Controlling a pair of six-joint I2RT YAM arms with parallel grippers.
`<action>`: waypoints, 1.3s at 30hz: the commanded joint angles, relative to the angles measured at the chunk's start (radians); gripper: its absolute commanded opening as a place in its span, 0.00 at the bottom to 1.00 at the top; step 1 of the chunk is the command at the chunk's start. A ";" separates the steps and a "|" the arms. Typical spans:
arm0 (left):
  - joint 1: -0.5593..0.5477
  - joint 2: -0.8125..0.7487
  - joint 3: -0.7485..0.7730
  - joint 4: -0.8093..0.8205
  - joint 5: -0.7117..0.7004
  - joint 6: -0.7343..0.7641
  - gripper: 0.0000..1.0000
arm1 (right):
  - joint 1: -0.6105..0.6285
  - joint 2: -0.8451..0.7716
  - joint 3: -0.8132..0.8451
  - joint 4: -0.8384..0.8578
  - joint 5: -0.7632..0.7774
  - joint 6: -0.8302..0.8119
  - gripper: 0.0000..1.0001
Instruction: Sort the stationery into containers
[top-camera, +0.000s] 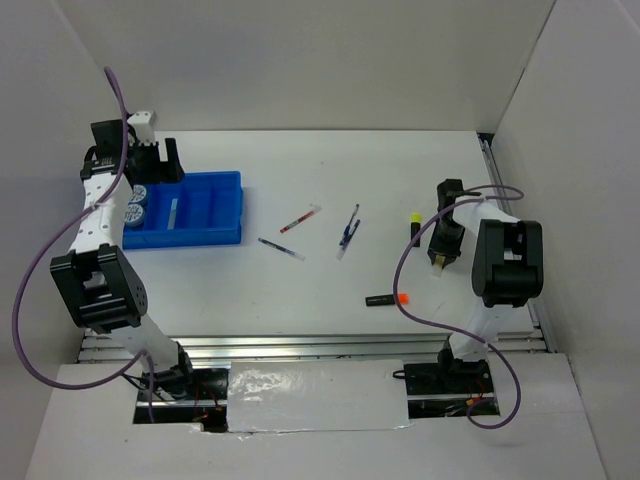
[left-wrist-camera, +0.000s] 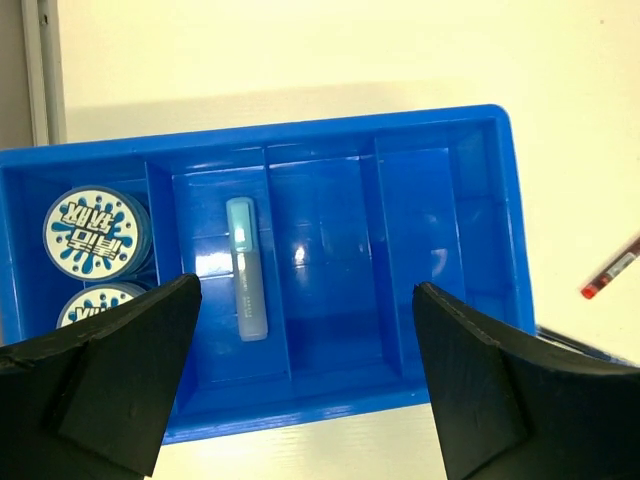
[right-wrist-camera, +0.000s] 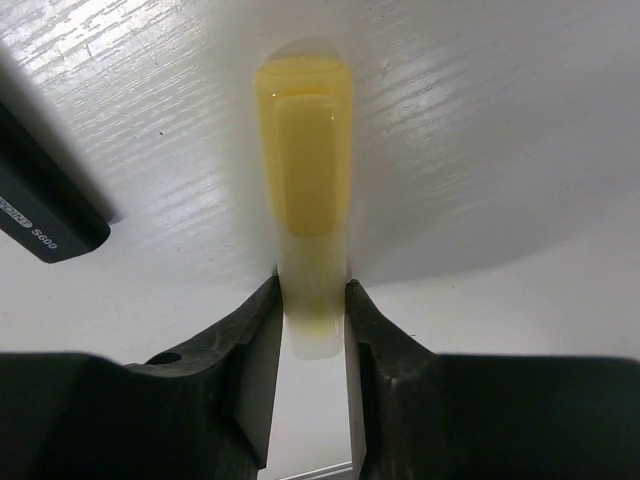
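The blue tray (top-camera: 222, 205) lies at the left of the table. It holds two round blue-white pots (left-wrist-camera: 90, 232) in its end compartment and a pale blue bar (left-wrist-camera: 245, 268) in the one beside it. My left gripper (left-wrist-camera: 305, 288) hovers open over the tray's far wall, with nothing between its fingers. At the right, my right gripper (right-wrist-camera: 312, 292) is shut on the near end of a cream-yellow bar (right-wrist-camera: 310, 150) lying on the table. The two black fingers (right-wrist-camera: 255, 340) press the bar's sides. In the top view this gripper (top-camera: 438, 258) points down beside a yellow-capped highlighter (top-camera: 414, 226).
A red pen (top-camera: 300, 220), a dark thin pen (top-camera: 281, 249) and a blue-purple pen (top-camera: 348, 230) lie mid-table. An orange-capped highlighter (top-camera: 389, 298) lies nearer the front. A black highlighter body (right-wrist-camera: 40, 205) sits left of the right gripper. White walls enclose the table.
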 joint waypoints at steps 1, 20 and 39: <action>-0.003 -0.053 0.000 0.054 0.053 -0.024 0.99 | -0.002 -0.029 -0.034 -0.014 0.001 -0.023 0.29; -0.068 -0.355 -0.389 0.322 0.570 -0.326 0.99 | 0.157 -0.322 0.072 0.041 -0.298 -0.247 0.00; -0.538 -0.289 -0.438 0.439 0.368 -0.597 0.81 | 0.767 -0.289 0.243 0.273 -0.236 -0.022 0.00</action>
